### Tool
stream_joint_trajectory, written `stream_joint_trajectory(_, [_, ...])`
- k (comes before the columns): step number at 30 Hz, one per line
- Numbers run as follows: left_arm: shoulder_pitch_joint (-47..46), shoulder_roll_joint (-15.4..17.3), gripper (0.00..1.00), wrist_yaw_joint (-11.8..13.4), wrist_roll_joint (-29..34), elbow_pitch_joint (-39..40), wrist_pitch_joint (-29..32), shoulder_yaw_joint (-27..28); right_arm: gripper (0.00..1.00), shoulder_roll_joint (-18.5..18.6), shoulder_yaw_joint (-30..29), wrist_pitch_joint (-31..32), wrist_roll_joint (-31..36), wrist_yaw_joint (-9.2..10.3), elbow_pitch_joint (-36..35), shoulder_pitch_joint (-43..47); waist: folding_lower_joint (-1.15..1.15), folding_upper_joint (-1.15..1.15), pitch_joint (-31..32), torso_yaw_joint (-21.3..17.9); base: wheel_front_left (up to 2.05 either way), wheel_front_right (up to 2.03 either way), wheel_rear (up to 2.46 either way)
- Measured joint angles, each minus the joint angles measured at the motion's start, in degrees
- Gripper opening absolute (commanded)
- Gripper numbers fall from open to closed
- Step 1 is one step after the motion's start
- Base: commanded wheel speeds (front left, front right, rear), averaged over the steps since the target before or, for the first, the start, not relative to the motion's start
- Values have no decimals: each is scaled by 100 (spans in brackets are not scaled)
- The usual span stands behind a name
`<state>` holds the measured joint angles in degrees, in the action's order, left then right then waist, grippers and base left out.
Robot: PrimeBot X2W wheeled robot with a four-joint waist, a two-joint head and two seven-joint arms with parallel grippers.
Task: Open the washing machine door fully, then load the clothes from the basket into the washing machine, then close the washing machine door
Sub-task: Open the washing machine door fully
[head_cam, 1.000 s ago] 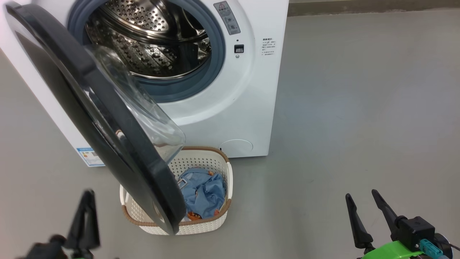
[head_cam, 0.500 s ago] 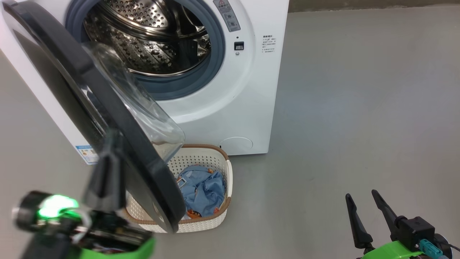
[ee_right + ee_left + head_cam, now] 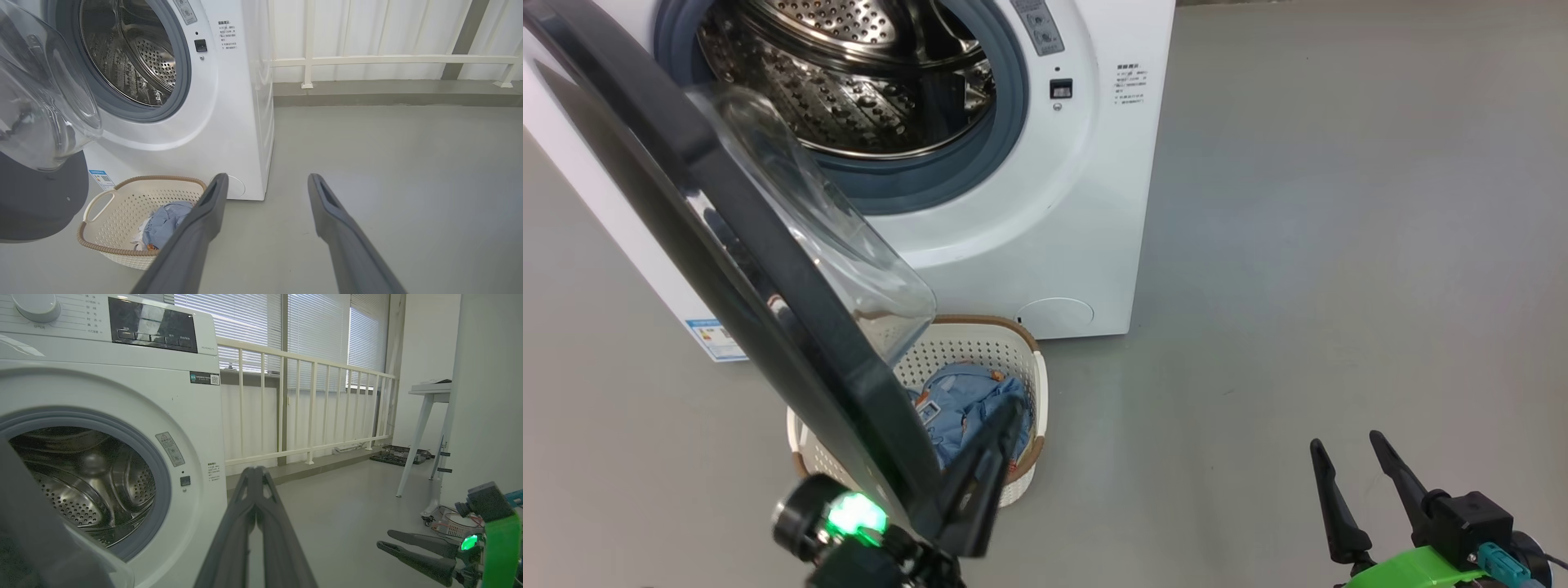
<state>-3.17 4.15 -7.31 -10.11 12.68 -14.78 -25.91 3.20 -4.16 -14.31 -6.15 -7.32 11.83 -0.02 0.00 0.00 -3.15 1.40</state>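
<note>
The white washing machine stands with its steel drum exposed. The washing machine door, black-rimmed with a clear glass bowl, hangs partly open and slants over the basket on the floor in front. Light blue clothes lie in the basket, seen too in the right wrist view as clothes in the basket. My left gripper is shut on nothing, just right of the door's lower edge, with its tips in front of the clothes. My right gripper stands open and empty at the lower right, far from the basket.
Grey floor stretches to the right of the machine. A white railing with blinds behind it runs past the machine. A white table and loose cables sit at the far right.
My left arm has swung from the lower left to the right, past the door's lower edge, and its fingers have closed. The head camera has tilted a little. The right gripper has not moved.
</note>
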Motion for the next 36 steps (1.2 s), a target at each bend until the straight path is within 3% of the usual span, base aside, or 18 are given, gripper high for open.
stream_joint_trajectory(5, [83, 62, 0, 0, -93, -545, 1, -252, 100, 1, -5, 0, -5, 0, 23, -2, 0, 0, -18, 13, 0, 0, 0])
stream_joint_trajectory(14, [47, 22, 0, 0, -257, -1352, 3, -215, 100, 3, 2, 0, -54, 0, 81, -29, 0, 0, -59, -15, 0, 0, 0])
stream_joint_trajectory(36, [-303, -110, 0, 0, -283, -2353, 8, 435, 100, 10, -15, 0, -152, 0, 138, -245, 0, 0, -390, -276, 0, 0, 0])
